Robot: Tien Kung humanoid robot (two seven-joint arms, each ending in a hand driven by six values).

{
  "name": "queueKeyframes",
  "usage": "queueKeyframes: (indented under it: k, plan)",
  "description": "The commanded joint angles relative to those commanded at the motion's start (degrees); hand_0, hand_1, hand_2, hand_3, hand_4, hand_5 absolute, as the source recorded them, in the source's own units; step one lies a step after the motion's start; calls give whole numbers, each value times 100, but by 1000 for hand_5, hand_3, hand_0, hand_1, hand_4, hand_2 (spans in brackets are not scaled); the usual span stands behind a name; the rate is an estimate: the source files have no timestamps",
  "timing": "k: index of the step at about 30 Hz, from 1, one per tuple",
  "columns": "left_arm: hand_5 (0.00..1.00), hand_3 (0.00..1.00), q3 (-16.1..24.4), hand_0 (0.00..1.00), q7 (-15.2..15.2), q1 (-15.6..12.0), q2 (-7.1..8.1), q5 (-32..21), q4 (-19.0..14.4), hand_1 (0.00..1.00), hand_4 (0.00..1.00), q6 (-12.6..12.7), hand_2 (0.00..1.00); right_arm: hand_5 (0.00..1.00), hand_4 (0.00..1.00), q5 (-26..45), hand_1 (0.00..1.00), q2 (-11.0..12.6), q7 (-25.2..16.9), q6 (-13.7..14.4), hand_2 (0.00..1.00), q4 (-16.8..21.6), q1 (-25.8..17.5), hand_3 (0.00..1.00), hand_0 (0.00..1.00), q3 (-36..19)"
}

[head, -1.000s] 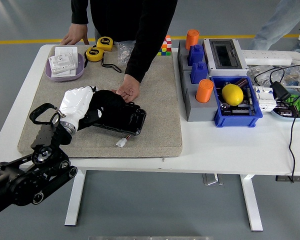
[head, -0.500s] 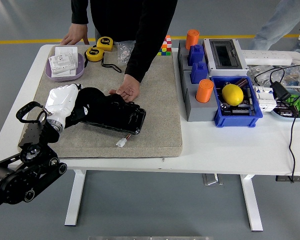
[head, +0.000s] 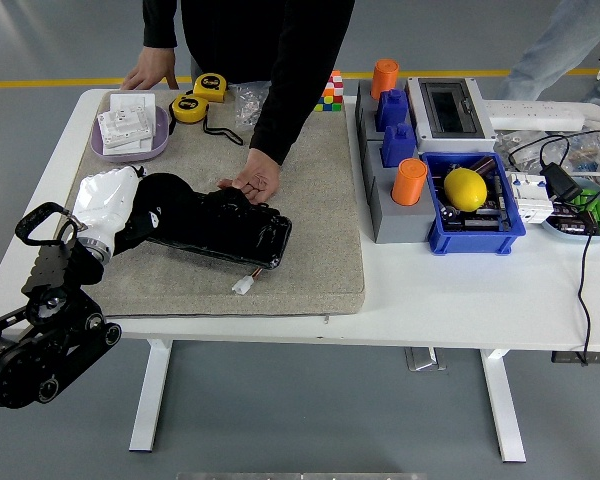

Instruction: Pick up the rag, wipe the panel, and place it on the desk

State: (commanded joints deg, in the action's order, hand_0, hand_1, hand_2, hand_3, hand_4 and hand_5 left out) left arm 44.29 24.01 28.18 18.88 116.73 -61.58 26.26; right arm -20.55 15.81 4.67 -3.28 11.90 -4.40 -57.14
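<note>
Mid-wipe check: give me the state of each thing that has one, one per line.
Left hand: on the rag, fingers hidden.
Rag: bunched on the panel's left end.
Panel: flat on the mat, steadied by a person's hand.
Lemon: in the blue bin.

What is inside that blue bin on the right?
The blue bin holds a yellow lemon resting on dark parts too small to identify. An orange cup stands by its left wall. Whatever lies under the lemon is hidden.
</note>
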Motion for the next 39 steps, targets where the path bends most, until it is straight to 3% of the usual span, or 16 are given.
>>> queueKeyframes:
  k: [13, 25, 39]
  plan:
    - [2, 451, -68, 281, -6, -25, 10, -11, 8, 216, 228, 9, 466, 551, 998, 8, 691, -1, -1, -4, 701, -3, 3, 620, 743, 0]
    - [2, 450, -592, 281, 17, 151, -147, -113, -84, 216, 226, 12, 466, 552, 998, 36, 691, 2, -13, -11, 701, -12, 25, 621, 743, 38]
    - [2, 451, -1200, 280, 119, 363, -291, -47, -432, 217, 243, -9, 467, 553, 998, 60, 691, 15, -15, -20, 701, -19, 41, 621, 743, 67]
